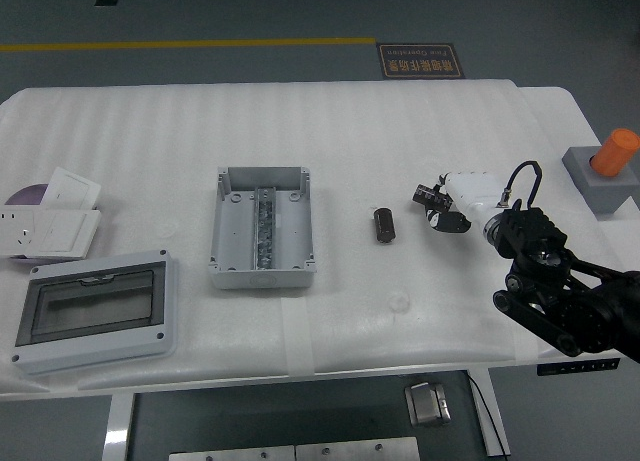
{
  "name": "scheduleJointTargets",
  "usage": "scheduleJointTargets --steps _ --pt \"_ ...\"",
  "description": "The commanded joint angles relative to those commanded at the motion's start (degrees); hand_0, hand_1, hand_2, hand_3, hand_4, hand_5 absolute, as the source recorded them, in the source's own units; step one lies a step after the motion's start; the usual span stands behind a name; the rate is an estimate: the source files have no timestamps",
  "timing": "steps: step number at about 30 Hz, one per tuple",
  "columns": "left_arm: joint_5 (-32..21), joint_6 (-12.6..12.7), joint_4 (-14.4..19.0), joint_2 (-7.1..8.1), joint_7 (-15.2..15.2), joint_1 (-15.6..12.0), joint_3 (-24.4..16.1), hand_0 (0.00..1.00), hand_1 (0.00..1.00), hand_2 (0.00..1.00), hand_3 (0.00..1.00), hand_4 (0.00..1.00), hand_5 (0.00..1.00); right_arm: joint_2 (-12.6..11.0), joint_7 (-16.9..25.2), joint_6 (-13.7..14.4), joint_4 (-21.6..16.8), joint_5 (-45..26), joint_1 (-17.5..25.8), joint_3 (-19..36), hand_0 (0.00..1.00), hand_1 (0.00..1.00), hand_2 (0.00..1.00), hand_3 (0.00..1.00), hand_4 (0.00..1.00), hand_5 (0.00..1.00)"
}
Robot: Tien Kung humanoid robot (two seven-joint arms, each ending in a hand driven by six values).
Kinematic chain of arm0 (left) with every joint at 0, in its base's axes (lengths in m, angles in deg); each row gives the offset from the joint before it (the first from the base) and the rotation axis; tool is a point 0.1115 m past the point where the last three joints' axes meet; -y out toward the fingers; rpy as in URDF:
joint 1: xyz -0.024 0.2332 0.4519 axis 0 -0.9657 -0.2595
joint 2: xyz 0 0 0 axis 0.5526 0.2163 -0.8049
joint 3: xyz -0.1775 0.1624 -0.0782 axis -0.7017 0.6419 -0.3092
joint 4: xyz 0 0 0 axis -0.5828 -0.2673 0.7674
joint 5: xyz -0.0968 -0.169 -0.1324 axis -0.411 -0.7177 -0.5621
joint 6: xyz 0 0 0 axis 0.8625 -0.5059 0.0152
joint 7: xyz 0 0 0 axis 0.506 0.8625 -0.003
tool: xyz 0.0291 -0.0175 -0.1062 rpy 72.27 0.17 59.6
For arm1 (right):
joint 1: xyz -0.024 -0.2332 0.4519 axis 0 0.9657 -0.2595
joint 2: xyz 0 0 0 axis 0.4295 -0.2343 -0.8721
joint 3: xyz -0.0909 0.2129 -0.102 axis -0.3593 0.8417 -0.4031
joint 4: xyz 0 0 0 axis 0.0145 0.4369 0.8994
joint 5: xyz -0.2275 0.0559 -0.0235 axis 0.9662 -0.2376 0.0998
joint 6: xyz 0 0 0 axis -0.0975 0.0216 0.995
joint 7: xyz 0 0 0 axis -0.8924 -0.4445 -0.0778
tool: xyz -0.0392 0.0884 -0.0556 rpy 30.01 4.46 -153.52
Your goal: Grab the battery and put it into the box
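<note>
A small black cylindrical battery [383, 226] lies on the white table [400, 131], just right of centre. The open grey box [262, 226] stands to its left, with a metal rail along its floor. My right hand [437, 207], white-backed with black fingers, comes in from the lower right and hovers a short way to the right of the battery, not touching it. Its fingers hold a small black part between their tips. The left arm is out of view.
A grey enclosure with a clear lid [95, 311] sits at the near left. White socket plates [52, 226] and a purple disc [28, 194] lie at the far left. A grey block with an orange cylinder [606, 169] stands at the right edge.
</note>
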Motion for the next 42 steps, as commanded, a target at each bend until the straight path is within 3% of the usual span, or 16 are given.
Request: scheduleJointTargets --steps 7,13,16,17,18,23,24,35,36,40,41,42 --pt "-0.4 0.0 -0.2 0.01 0.0 0.0 0.5 0.630 0.659 0.528 0.583 0.647 0.340 0.7 -2.1 -1.4 -7.7 3.5 -0.4 1.3 0.582 0.577 0.405 0.682 0.381 0.353" --pt "-1.1 0.0 -0.4 0.03 0.0 0.0 1.3 0.630 0.659 0.529 0.584 0.648 0.357 5.3 -3.6 -3.2 -15.3 7.3 0.0 0.1 0.600 0.580 0.408 0.683 0.391 0.361" --pt "-1.2 -0.1 -0.4 0.05 0.0 -0.1 1.5 0.630 0.659 0.529 0.584 0.648 0.357 8.3 -3.9 -3.1 -17.0 8.6 0.0 -0.4 0.600 0.580 0.408 0.683 0.391 0.361" --pt "-1.2 -0.1 -0.4 0.06 0.0 -0.1 1.6 0.630 0.659 0.529 0.584 0.648 0.357 9.1 -3.9 -3.1 -17.3 8.9 0.0 -0.6 0.600 0.580 0.408 0.683 0.391 0.361" --pt "-1.3 -0.1 -0.4 0.07 0.0 -0.1 1.6 0.630 0.659 0.529 0.584 0.647 0.362 9.9 -4.0 -3.0 -17.6 9.1 -0.1 -0.9 0.628 0.607 0.539 0.702 0.447 0.404" --pt "-1.3 -0.1 -0.4 0.17 0.0 -0.1 1.8 0.630 0.659 0.529 0.584 0.647 0.362 12.3 -4.0 -2.3 -18.5 9.4 -0.9 -2.6 0.628 0.607 0.539 0.702 0.447 0.404" --pt "-1.3 -0.1 -0.4 0.17 0.0 -0.1 1.9 0.630 0.660 0.529 0.583 0.646 0.366 12.5 -4.0 -2.2 -18.4 9.3 -1.1 -2.8 0.693 0.679 0.673 0.724 0.536 0.483" --pt "-1.7 -0.2 -0.5 0.18 0.0 -0.2 2.2 0.630 0.659 0.528 0.582 0.645 0.370 13.5 -4.7 -4.7 -15.7 7.9 -1.7 -3.8 0.702 0.684 0.683 0.735 0.527 0.469" --pt "-1.7 -0.2 -0.5 0.19 0.0 -0.2 2.2 0.630 0.659 0.525 0.579 0.638 0.372 13.5 -4.6 -4.7 -15.4 7.7 -1.7 -3.9 0.747 0.744 0.749 0.858 0.693 0.592" --pt "-1.6 -0.2 -0.5 0.24 0.0 -0.1 2.2 0.630 0.659 0.525 0.579 0.638 0.372 13.7 -4.3 -4.6 -14.7 6.9 -1.4 -4.1 0.747 0.744 0.749 0.858 0.693 0.592" --pt "-1.6 -0.2 -0.5 0.25 0.0 -0.1 2.2 0.629 0.658 0.525 0.578 0.635 0.369 13.6 -4.2 -4.5 -14.5 6.7 -1.3 -4.1 0.836 0.836 0.873 0.936 0.828 0.646" --pt "-1.6 -0.2 -0.5 0.26 0.0 -0.1 2.2 0.629 0.658 0.525 0.578 0.635 0.369 13.4 -4.2 -4.4 -14.4 6.5 -1.2 -4.0 0.836 0.836 0.873 0.936 0.828 0.646"
